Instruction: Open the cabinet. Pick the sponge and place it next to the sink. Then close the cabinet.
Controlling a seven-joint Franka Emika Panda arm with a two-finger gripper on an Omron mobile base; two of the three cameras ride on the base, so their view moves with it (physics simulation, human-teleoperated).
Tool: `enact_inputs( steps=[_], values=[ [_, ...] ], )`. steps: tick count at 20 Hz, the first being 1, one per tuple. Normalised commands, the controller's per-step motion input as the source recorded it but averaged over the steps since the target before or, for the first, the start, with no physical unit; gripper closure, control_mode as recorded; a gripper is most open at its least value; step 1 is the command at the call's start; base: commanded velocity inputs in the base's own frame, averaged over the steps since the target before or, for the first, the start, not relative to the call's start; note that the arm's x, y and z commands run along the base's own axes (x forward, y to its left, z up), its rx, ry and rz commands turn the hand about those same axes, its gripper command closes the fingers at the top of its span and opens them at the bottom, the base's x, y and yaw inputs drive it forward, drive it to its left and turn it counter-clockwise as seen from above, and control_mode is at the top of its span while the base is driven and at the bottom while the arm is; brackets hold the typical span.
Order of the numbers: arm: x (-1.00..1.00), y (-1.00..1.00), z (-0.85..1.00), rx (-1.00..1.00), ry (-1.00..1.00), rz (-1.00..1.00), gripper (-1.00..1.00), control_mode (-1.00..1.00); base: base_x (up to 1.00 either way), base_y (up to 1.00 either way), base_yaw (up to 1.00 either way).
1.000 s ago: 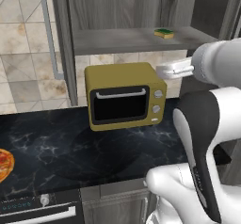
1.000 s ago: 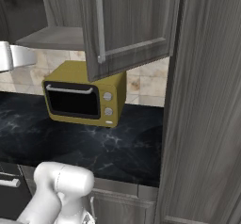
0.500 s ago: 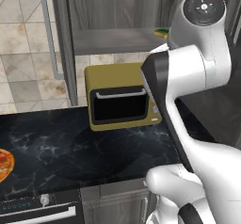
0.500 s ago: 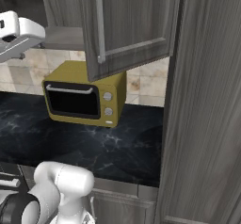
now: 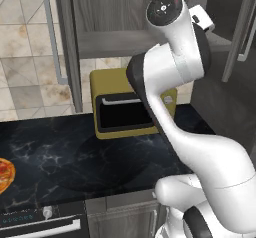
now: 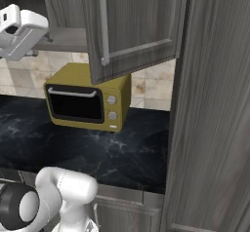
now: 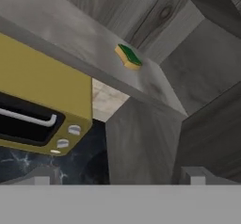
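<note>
The cabinet (image 5: 100,12) stands open, its left door (image 5: 67,52) swung out and its right door (image 6: 132,26) swung toward the right base camera. On its grey shelf (image 7: 70,35) lies the sponge (image 7: 128,56), yellow with a green top, near the back right corner. My gripper (image 7: 121,177) is open, empty, and looks down at the shelf from above and in front, well short of the sponge. The white hand (image 6: 22,31) hangs at shelf height above the microwave. In the left base view my arm covers the sponge. The sink is out of view.
A mustard-yellow microwave (image 5: 120,112) sits on the black marble counter (image 6: 97,153) right under the shelf. A pizza (image 5: 2,174) lies at the counter's left end. A tall dark grey panel (image 6: 215,104) stands on the right. Tiled wall (image 5: 25,67) is behind.
My arm has swung up from the right, in front of the microwave. The hand has risen to shelf height. The arm now covers the sponge in the left base view.
</note>
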Motion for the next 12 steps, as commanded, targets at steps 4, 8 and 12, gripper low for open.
enact_inputs(
  steps=[4, 8, 12],
  values=[
    [0.35, -0.01, -0.43, -0.13, -0.13, -0.06, -1.00, -1.00, 0.00, 0.00, 0.00],
    [0.32, -0.10, -0.26, -0.10, -0.15, -0.04, -1.00, -1.00, 0.00, 0.00, 0.00],
    [0.11, -0.24, -0.11, -0.09, -0.13, -0.03, -1.00, -1.00, 0.00, 0.00, 0.00]
  ],
)
